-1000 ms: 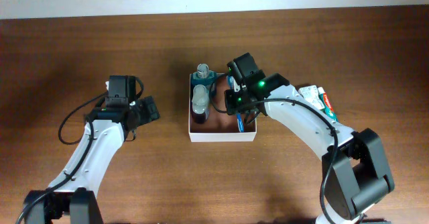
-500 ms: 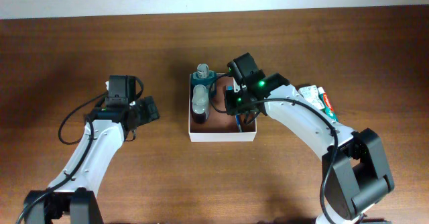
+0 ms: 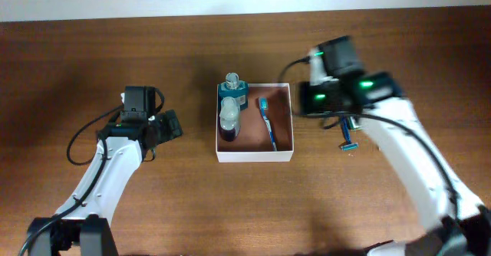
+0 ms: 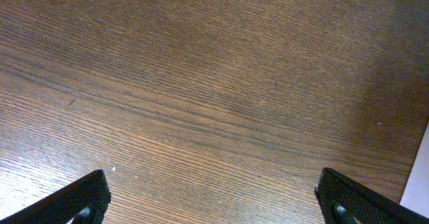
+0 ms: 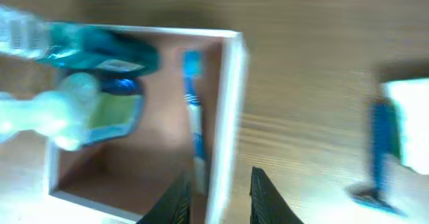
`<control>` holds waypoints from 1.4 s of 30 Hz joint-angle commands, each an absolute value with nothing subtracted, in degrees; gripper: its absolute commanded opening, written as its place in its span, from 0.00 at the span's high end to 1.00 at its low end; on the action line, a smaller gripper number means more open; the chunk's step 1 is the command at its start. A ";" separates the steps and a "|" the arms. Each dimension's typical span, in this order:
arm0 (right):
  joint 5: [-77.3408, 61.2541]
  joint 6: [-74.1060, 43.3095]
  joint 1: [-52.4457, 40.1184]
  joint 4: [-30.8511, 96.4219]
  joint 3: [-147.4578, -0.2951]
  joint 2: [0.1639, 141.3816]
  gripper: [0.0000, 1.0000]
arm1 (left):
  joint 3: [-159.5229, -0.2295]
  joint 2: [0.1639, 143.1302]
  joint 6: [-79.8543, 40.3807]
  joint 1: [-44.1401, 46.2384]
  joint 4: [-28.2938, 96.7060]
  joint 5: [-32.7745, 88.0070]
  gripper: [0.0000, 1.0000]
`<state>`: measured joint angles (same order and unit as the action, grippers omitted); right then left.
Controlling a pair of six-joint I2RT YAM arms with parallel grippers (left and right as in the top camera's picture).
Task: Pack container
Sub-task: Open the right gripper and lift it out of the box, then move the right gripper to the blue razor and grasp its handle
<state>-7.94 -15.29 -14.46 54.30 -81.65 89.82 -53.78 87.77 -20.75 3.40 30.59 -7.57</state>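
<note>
The container (image 3: 254, 155), a shallow white-walled box with a reddish-brown inside, sits mid-table. In it lie a teal-capped bottle (image 3: 232, 88), a second bottle (image 3: 229, 117) and a blue toothbrush (image 3: 268, 123). My right gripper (image 3: 306, 103) hovers just past the container's right wall (image 5: 228, 110). Its jaws stand slightly open with nothing between them (image 5: 220, 185). The right wrist view is blurred but shows the toothbrush (image 5: 194, 110) lying free beside that wall. My left gripper (image 3: 170, 126) is wide open over bare wood, well to the left of the container (image 4: 214, 197).
A blue razor (image 3: 348, 138) lies on the table right of the container, partly under my right arm, and shows blurred in the right wrist view as the razor (image 5: 381, 150). A white object (image 5: 410, 120) lies next to it. The table's far edge runs along the top.
My right gripper let go of the toothbrush, which now lies in the container, and pulled back to the right, out past the container's wall. The left arm has not moved.
</note>
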 commanded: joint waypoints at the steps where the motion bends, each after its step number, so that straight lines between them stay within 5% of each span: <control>1: -6.85 -10.17 -8.03 57.71 -82.21 88.07 0.77 | -53.49 88.18 -20.25 3.20 30.61 -7.97 0.01; 11: -6.83 -3.03 3.84 62.57 -78.96 89.43 0.76 | -53.49 88.18 -20.25 3.20 30.61 -7.97 0.01; 42: -0.12 1.06 -1.21 42.06 -60.29 96.79 0.76 | -53.49 88.18 -20.25 3.20 30.61 -7.97 0.01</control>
<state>-2.22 0.49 -0.91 42.89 -61.34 95.31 -53.78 87.77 -20.75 3.40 30.59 -7.57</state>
